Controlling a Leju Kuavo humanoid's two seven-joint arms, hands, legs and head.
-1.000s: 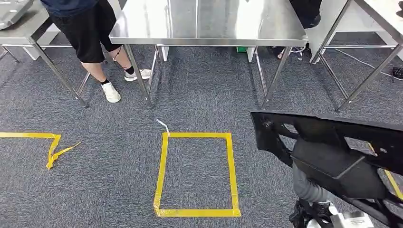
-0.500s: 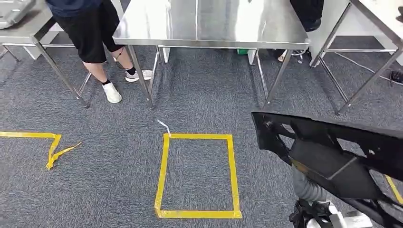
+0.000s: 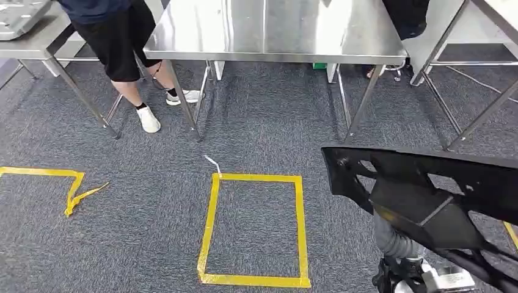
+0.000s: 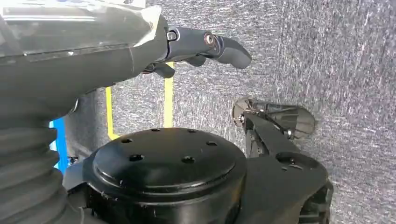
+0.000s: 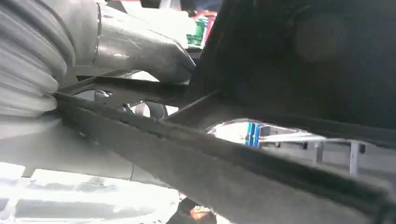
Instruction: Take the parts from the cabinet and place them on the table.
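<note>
the right hand grips a black part; the left hand hangs with fingers loosely extended, holding nothing.

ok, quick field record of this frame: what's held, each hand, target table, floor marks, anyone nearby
held part: large black plastic part, carried low on the robot's right side
right hand: its thumb presses against the black part; grips it
left hand: hangs over the carpet, fingers apart, holds nothing
target table: steel table ahead, the top in view bare
floor marks: yellow tape rectangle on grey carpet, before the table; loose yellow tape further left
person: legs and white shoes beside the table's left end
</note>
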